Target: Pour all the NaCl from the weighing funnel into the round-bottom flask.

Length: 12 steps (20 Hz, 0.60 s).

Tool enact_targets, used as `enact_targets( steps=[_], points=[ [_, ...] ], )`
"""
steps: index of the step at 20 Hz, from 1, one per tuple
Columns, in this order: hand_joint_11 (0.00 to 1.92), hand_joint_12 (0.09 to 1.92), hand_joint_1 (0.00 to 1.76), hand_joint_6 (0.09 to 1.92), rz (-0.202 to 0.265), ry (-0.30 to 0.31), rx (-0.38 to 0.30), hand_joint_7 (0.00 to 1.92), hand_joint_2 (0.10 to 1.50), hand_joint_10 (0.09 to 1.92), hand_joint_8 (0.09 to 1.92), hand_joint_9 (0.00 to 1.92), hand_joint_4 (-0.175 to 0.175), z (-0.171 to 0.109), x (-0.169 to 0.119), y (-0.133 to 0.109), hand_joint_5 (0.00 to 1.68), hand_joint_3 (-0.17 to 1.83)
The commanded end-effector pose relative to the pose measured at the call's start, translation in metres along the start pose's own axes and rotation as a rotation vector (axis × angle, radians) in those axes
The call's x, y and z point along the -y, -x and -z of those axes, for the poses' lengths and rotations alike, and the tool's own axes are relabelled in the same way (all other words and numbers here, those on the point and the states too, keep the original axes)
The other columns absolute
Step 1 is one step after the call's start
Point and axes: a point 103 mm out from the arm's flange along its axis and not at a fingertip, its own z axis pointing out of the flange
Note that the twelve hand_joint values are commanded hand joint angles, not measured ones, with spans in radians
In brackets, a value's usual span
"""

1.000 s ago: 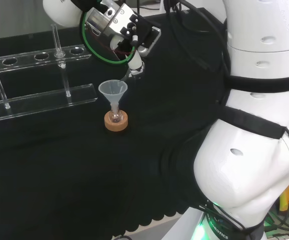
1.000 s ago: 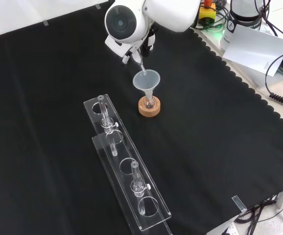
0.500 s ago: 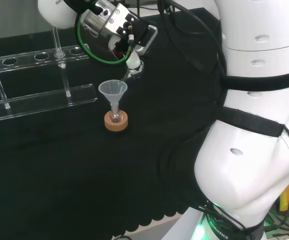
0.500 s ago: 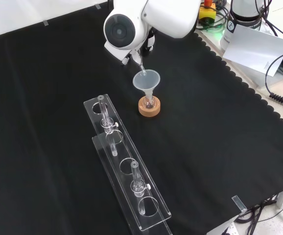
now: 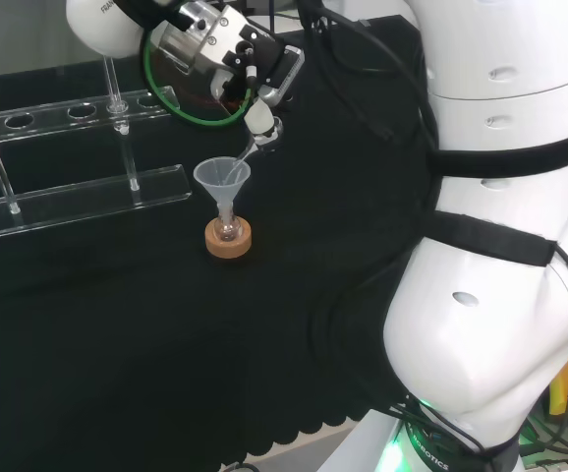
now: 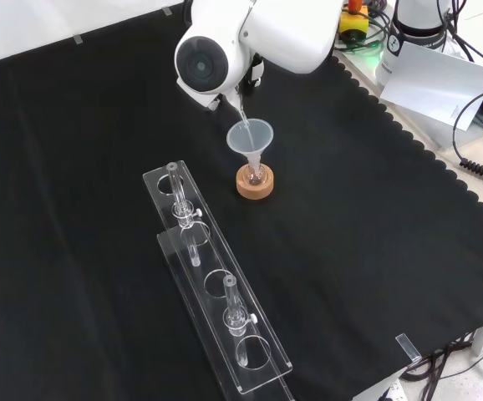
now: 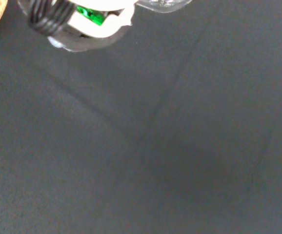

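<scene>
A small round-bottom flask (image 5: 227, 230) stands on a cork ring (image 5: 228, 240) near the middle of the cloth, with a clear funnel (image 5: 222, 177) in its neck. Just above and to the right in the head view, the hand (image 5: 246, 75) pinches the clear weighing funnel (image 5: 248, 149). The weighing funnel is tilted, and its thin spout reaches down to the clear funnel's rim. In the front view the spout of the weighing funnel (image 6: 240, 112) drops from behind the arm's white link into the clear funnel (image 6: 250, 134), above the flask (image 6: 255, 173) and cork ring (image 6: 254, 186).
A long clear rack (image 5: 78, 192) with glass tubes lies left of the flask in the head view, and nearer the camera in the front view, where the rack (image 6: 218, 294) runs diagonally. The arm's link with its grey cap (image 6: 200, 62) stands before the hand. Paper and cables (image 6: 442, 83) lie beyond the cloth's scalloped edge.
The hand and wrist have shifted slightly left and up in the head view, tipping the weighing funnel more steeply. Its spout stays at the clear funnel's rim. Flask and rack have not moved.
</scene>
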Motion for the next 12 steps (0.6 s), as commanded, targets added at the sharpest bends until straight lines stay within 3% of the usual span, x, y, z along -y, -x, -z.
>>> enact_targets(
  steps=[1,12],
  points=[
    [1.04,0.91,1.11,0.92,-0.007,-0.014,0.023,1.13,0.72,0.15,0.56,1.37,0.091,0.0029,0.0015,-0.0012,1.13,0.67],
    [1.03,0.92,1.1,0.92,-0.007,-0.016,0.074,1.13,0.72,0.14,0.55,1.37,0.098,0.0114,0.0048,-0.0052,1.13,0.67]
  ],
)
